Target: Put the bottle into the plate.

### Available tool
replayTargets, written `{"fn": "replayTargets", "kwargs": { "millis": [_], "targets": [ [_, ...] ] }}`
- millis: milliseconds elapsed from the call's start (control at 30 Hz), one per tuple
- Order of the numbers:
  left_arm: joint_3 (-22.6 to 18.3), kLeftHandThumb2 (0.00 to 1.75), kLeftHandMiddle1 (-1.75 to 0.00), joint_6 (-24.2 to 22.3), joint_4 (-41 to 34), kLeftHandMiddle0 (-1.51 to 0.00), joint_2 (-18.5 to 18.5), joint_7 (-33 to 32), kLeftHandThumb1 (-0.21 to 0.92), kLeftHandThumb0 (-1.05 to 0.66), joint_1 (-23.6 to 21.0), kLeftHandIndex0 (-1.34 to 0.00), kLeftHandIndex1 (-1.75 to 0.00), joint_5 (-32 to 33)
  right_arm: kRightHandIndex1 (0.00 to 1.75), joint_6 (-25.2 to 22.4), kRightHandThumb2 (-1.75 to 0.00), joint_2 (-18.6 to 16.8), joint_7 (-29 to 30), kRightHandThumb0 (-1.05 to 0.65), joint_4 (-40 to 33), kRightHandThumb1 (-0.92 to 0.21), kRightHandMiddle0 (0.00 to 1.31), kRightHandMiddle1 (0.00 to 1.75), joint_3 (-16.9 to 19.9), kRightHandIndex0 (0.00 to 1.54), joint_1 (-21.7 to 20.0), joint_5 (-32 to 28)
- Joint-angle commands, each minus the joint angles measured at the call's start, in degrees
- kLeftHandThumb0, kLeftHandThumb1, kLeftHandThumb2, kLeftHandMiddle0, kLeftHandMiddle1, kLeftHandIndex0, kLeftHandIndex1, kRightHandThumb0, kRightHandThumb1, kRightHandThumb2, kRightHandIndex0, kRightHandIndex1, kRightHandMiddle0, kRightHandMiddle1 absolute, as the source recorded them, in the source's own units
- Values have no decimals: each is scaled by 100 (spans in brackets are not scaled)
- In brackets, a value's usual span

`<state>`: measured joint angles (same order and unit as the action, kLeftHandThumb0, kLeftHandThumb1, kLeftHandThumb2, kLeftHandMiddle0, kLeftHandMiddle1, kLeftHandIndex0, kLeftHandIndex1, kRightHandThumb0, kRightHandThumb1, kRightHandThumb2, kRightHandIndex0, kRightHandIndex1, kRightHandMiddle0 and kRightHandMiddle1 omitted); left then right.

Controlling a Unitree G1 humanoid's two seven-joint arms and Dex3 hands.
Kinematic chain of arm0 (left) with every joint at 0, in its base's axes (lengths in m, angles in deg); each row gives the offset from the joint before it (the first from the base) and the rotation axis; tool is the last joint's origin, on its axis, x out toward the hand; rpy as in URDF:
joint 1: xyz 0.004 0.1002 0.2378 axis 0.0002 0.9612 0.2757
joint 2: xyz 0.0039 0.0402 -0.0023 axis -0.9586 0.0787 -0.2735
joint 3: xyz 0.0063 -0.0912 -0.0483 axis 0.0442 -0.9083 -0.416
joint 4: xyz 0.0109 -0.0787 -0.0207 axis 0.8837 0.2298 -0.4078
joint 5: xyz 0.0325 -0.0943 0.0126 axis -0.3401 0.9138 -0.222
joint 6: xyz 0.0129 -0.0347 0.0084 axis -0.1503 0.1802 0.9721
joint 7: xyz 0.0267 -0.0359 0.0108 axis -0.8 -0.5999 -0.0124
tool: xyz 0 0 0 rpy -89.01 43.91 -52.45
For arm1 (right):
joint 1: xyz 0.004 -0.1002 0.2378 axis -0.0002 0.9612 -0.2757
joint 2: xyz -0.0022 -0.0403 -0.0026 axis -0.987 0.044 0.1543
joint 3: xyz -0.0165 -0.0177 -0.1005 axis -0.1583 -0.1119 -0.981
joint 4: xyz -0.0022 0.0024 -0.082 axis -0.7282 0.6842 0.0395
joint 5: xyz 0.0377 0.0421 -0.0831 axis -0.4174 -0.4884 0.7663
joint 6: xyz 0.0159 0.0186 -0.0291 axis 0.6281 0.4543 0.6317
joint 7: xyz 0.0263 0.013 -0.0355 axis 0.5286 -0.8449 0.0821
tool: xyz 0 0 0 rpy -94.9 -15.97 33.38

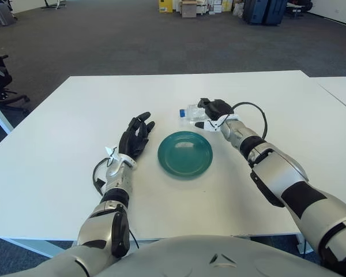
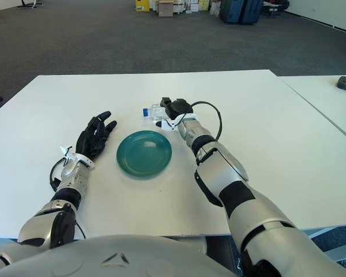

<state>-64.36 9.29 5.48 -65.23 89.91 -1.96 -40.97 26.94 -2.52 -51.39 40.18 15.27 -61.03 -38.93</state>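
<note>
A: Where was the bottle?
B: Lying on its side on the table, just behind the plate, blue cap pointing left.
A: And the right hand?
B: Over the bottle, fingers open, not yet closed on it.
A: The left hand?
B: Left of the plate, fingers relaxed, holding nothing
</note>
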Motion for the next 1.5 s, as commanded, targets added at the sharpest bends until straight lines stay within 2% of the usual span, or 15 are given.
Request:
{"fn": "replayTargets", "kwargs": {
  "millis": [0,167,267,600,1467],
  "targets": [
    [20,62,-69,-189,-26,-53,28,16,92,-64,288,-17,-94,44,1,-88,-89,51,-320,-96,112,-92,0,26,-123,6,203,133],
    [22,61,-71,-272,-216,-54,19,73,92,-64,394,-18,-95,89,0,-162,-96,82,-632,-101,124,-92,0,6,-227,1,319,189],
    [27,61,-72,-301,-313,-56,10,99,92,-63,445,-19,-96,104,0,-191,-100,92,-819,-104,123,-92,0,2,-204,0,371,135],
    [48,60,-75,-404,-481,-57,-44,173,92,-63,535,-21,-98,154,0,-272,-102,60,-1120,-105,108,-92,0,0,-98,0,381,30],
    [-26,60,-79,-479,-342,-56,-98,362,92,-64,465,-24,-103,321,0,-171,-102,123,-914,-105,88,-92,0,0,-157,0,157,97]
  ]
}}
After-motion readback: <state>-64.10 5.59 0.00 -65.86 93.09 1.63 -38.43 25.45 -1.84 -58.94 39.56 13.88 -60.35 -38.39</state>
